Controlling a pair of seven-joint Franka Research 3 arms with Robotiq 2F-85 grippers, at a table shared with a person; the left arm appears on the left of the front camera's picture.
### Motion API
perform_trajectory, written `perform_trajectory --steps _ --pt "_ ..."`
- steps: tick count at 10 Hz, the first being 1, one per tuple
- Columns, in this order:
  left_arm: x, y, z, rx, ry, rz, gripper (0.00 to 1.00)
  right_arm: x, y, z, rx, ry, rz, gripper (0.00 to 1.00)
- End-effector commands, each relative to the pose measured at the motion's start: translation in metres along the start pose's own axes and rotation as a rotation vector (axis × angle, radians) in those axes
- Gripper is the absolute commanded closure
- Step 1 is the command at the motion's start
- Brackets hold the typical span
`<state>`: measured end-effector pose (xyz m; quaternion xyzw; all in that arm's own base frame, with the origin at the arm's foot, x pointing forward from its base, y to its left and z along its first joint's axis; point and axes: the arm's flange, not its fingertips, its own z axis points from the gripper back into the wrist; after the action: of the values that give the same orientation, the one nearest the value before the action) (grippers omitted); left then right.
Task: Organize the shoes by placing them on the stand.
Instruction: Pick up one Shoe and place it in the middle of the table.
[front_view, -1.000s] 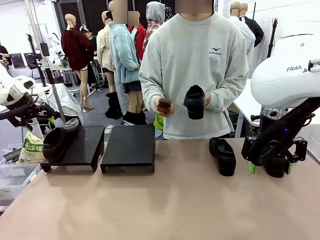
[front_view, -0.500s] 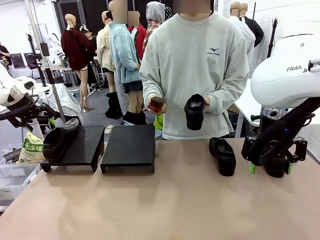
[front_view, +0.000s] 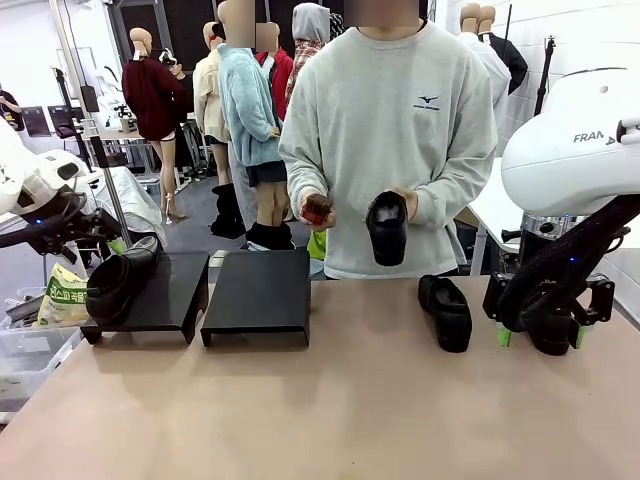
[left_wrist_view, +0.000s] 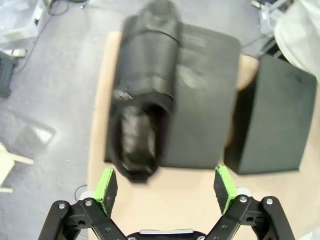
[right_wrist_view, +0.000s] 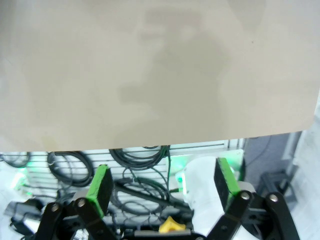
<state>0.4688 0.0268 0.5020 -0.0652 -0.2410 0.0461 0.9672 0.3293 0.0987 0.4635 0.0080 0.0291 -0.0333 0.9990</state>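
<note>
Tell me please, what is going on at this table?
A person at the far side holds a black shoe in one hand and what looks like a small brown brush in the other. A second shoe lies on the left stand, and the open left end effector hovers above it. A second stand sits beside. A third shoe lies on the table, near the open right end effector, which holds nothing.
</note>
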Motion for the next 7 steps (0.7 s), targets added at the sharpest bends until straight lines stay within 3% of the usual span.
perform_trajectory --steps 1,3,5,6,7 --pt "-0.057 -0.04 0.042 -0.012 0.103 -0.032 0.0 -0.001 0.001 -0.001 0.002 0.003 -0.007 0.0" --pt "-0.09 -0.063 0.05 -0.085 0.395 -0.058 0.0 -0.001 0.001 -0.001 0.002 0.003 -0.007 0.0" --pt "-0.115 -0.081 0.025 -0.143 0.594 -0.017 0.0 -0.001 0.001 -0.001 0.002 0.003 -0.007 0.0" --pt "-0.123 -0.084 0.018 -0.161 0.641 0.017 0.0 -0.001 0.001 -0.001 0.002 0.003 -0.007 0.0" --pt "-0.122 -0.085 0.018 -0.195 0.624 0.038 0.0 -0.001 0.001 -0.001 0.002 0.003 -0.007 0.0"
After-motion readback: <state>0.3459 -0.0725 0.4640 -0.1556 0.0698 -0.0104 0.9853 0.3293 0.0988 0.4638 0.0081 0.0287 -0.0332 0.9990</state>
